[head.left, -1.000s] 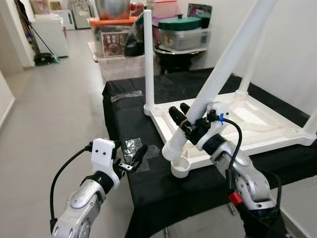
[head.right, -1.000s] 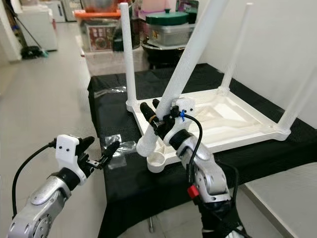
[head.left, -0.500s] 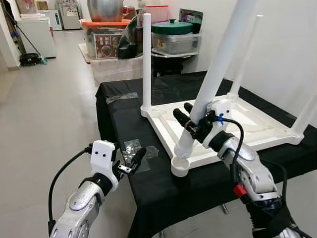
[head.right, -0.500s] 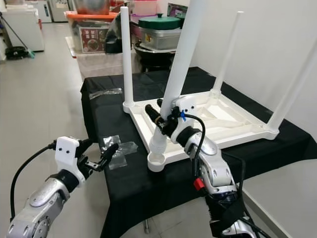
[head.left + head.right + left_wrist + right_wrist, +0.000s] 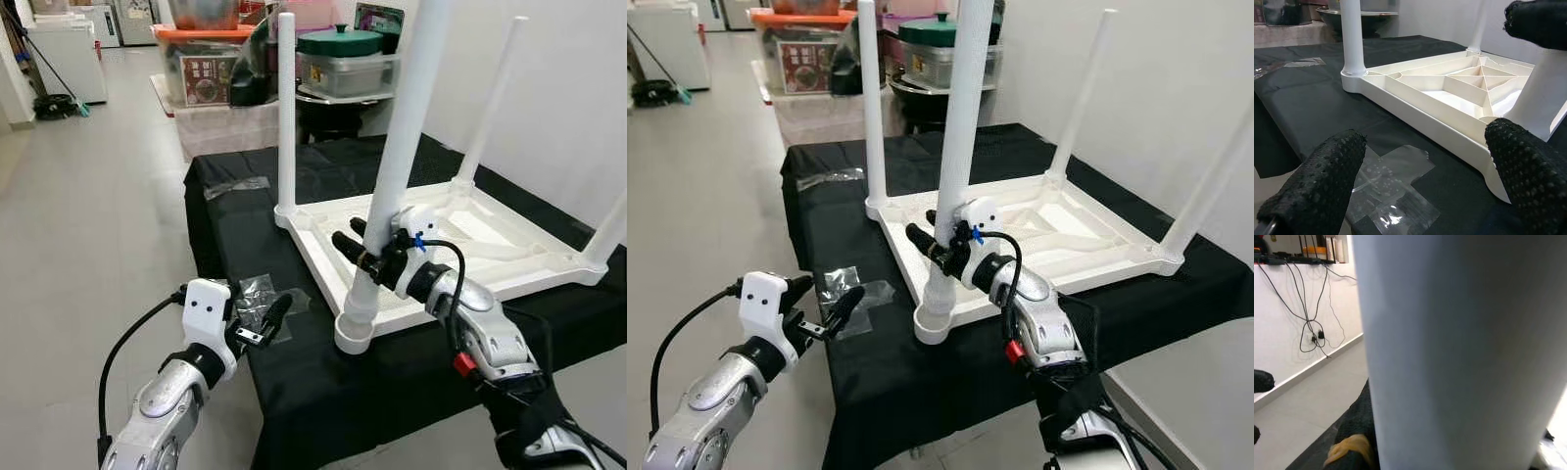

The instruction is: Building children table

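**Upturned white table on a black-draped bench**

A grey tiled room with storage bins behind holds a bench [image 5: 294, 392] under matte black cloth. On it lies the white plastic children's table [image 5: 490, 245], upside down, smooth round legs standing at its corners. The left wrist view reveals triangular ribbing inside its underside. The right gripper [image 5: 361, 247] is clamped around the near leg [image 5: 387, 196], whose foot meets the corner socket. The left gripper [image 5: 257, 318] hovers spread beside crinkled clear plastic wrap [image 5: 1386, 191].
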You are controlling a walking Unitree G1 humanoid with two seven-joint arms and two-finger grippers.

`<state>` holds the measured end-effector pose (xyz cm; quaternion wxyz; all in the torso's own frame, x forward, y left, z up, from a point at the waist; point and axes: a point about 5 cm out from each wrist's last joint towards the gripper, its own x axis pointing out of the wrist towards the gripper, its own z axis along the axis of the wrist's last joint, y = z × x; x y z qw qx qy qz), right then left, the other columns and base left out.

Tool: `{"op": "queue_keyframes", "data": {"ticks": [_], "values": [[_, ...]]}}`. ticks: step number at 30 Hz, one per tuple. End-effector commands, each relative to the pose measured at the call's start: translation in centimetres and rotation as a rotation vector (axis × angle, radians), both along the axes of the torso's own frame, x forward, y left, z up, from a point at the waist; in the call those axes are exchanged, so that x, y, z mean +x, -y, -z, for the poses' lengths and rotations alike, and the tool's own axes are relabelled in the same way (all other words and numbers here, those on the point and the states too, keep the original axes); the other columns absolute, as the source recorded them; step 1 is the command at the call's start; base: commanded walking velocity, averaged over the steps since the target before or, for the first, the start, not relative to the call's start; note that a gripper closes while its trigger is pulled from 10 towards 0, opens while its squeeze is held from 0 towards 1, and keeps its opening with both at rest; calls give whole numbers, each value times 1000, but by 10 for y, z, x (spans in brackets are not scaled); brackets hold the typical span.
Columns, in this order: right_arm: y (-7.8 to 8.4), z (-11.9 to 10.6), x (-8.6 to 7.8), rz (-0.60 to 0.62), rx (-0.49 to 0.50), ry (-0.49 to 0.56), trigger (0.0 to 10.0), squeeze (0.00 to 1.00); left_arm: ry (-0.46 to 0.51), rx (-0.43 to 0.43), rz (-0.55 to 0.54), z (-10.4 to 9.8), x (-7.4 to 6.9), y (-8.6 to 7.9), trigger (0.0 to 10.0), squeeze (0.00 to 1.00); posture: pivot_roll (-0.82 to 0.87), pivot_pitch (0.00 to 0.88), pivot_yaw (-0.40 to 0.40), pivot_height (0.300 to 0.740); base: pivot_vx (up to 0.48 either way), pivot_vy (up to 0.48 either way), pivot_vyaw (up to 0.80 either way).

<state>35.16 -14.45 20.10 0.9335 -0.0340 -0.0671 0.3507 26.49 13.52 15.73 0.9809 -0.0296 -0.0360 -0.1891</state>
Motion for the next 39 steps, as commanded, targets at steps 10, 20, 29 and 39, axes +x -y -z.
{"op": "queue_keyframes", "data": {"ticks": [10, 20, 29, 39], "values": [[-2, 14, -8, -46, -23, -5, 0, 0, -18, 23, 3, 3, -3, -1, 10000, 0, 75, 0, -40, 740, 0, 0, 0], [-6, 22, -16, -96, -17, -17, 0, 0, -29, 10, 4, 5, -3, -1, 10000, 0, 71, 0, -41, 740, 0, 0, 0], [-10, 25, -21, -118, -9, -28, 0, 0, -37, 4, 6, 6, -3, -1, 10000, 0, 69, 0, -41, 740, 0, 0, 0], [0, 19, -15, -151, 5, -64, 0, 0, -62, -21, 0, 9, -4, -3, 10000, 0, 76, 0, -47, 740, 0, 0, 0]]}}
